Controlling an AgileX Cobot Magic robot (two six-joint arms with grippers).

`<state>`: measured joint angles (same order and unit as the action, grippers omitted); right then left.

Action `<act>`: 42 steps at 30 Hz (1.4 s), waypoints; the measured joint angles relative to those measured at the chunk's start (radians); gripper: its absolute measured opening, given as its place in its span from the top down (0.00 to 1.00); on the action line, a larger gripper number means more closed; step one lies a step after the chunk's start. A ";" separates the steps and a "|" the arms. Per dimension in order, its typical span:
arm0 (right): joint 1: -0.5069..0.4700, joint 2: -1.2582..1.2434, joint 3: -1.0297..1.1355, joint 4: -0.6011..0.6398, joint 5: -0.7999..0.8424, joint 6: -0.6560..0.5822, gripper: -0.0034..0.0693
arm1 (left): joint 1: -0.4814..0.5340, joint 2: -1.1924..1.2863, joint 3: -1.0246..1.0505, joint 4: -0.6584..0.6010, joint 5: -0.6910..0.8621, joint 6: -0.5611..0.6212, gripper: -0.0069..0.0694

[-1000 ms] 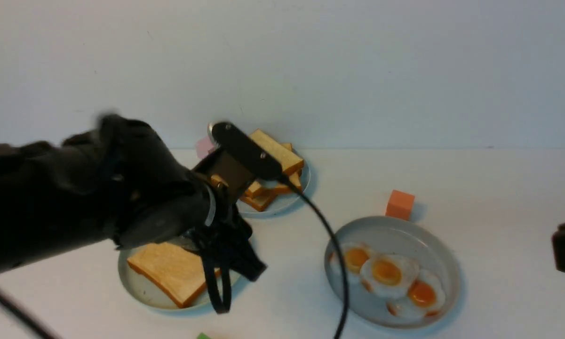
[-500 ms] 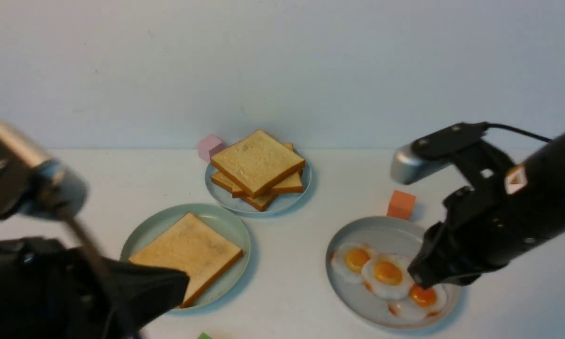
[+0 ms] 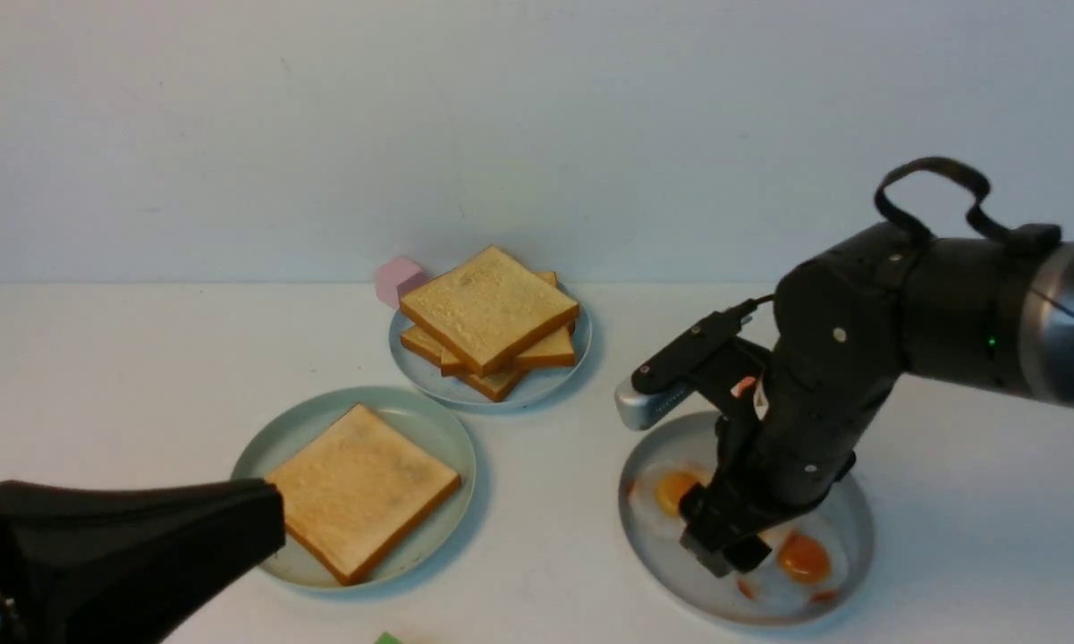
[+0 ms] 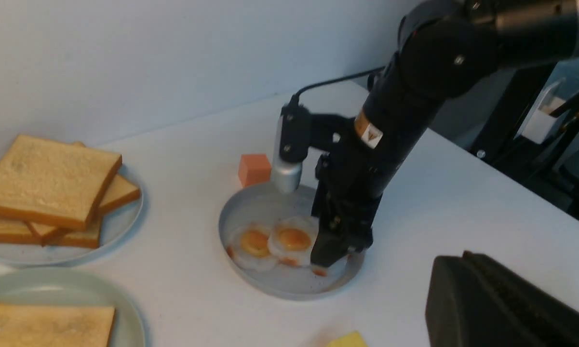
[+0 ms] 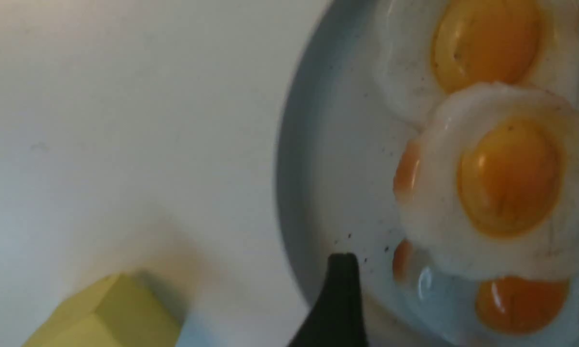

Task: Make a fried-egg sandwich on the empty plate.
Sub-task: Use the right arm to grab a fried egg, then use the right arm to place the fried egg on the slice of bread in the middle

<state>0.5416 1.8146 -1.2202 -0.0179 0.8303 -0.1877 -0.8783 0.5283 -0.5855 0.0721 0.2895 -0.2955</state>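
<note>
The left claw [image 3: 250, 523] sits high, opening impossible to tell; the mint-green plate [image 3: 429, 429] holds one toast slice [image 3: 358, 487]. The right claw [image 5: 467, 260], jaws apart, straddles the top fried egg [image 5: 506, 178] on the grey plate [image 5: 318, 144]: best pinch its white edge alone, lifting level.

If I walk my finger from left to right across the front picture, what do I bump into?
The left gripper → green plate with one toast slice → stack of toast on its small plate → grey plate of fried eggs, the right gripper over it.
</note>
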 joint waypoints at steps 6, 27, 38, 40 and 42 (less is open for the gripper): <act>0.005 0.072 -0.001 -0.063 -0.102 0.000 0.04 | 0.000 0.000 0.000 0.000 -0.025 0.000 0.93; 0.007 0.133 -0.014 -0.157 -0.126 -0.001 0.28 | 0.000 0.000 0.000 0.000 -0.024 0.000 0.93; 0.007 0.150 -0.133 -0.160 0.077 -0.001 0.28 | 0.000 0.000 0.000 0.000 -0.023 0.000 0.93; 0.007 0.150 -0.159 -0.156 0.105 -0.001 0.28 | 0.000 0.000 0.000 0.000 -0.023 0.000 0.93; 0.007 0.150 -0.173 -0.153 0.123 -0.001 0.28 | 0.000 0.000 0.000 0.000 -0.021 0.000 0.93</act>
<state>0.5483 1.9651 -1.3935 -0.1712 0.9529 -0.1886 -0.8783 0.5283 -0.5852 0.0721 0.2684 -0.2955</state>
